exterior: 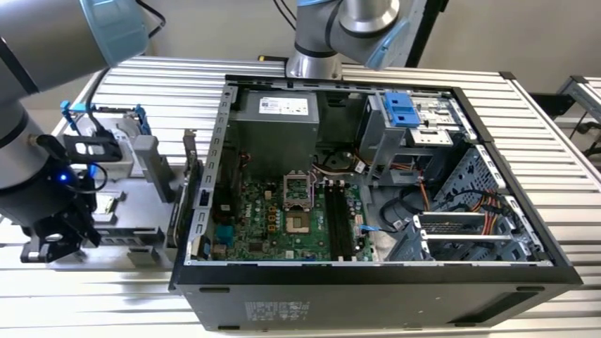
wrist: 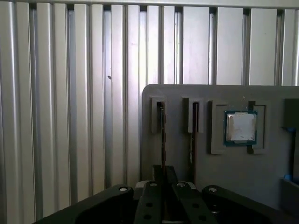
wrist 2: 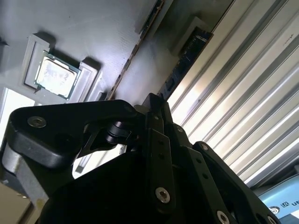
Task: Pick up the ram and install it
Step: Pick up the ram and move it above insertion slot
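First wrist view puts the ram [wrist: 162, 133] in the gripper [wrist: 163, 170]. It stands on edge at a slot of the grey tray [wrist: 177, 93], with a second stick [wrist: 193, 133] just beside it and the square processor [wrist: 240, 127] further along. The jaws look drawn close together with the ram between them.

In the exterior view I see the gripper [exterior: 52, 246] hanging by the near end of the tray, on the exterior view's left. The open computer case [exterior: 376, 278] sits on the tabletop [exterior: 141, 77] to the right.

I judge I am at the grasp or the start of the lift. One stick is in the jaws, the other sits in its tray slot, and the long black slots [exterior: 340, 218] on the board inside the case look empty.

As I read it, the next move calls for keeping the jaws closed and square to the ram's thin edge. It also means going up without knocking the neighbouring stick.
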Controlling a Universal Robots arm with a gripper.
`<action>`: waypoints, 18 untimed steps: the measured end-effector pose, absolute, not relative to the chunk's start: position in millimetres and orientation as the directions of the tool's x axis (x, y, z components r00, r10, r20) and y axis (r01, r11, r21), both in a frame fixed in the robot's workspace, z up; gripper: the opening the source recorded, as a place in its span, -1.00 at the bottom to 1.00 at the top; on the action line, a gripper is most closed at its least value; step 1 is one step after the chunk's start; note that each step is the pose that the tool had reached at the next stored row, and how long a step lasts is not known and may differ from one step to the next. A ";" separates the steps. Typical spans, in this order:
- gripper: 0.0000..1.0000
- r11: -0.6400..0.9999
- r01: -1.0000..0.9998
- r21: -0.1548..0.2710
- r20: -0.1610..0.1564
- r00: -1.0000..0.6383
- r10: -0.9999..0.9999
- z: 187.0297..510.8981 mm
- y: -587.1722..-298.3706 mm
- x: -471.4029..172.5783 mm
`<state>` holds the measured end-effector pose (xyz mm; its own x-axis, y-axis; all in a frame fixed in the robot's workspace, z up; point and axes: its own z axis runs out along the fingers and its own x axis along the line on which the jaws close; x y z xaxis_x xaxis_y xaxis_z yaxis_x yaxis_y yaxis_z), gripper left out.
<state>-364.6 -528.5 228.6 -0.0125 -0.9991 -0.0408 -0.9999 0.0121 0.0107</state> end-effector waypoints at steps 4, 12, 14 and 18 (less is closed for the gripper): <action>-1.00 0.012 -1.000 0.011 -0.041 -0.012 -0.999 231.3 -528.5 -364.6; -1.00 0.012 -1.000 0.011 -0.041 -0.012 -0.999 237.6 -528.5 -364.6; -1.00 0.012 -1.000 0.011 -0.041 -0.012 -0.999 239.2 -528.6 -364.4; -1.00 0.012 -1.000 0.011 -0.041 -0.012 -0.999 242.5 -528.5 -364.5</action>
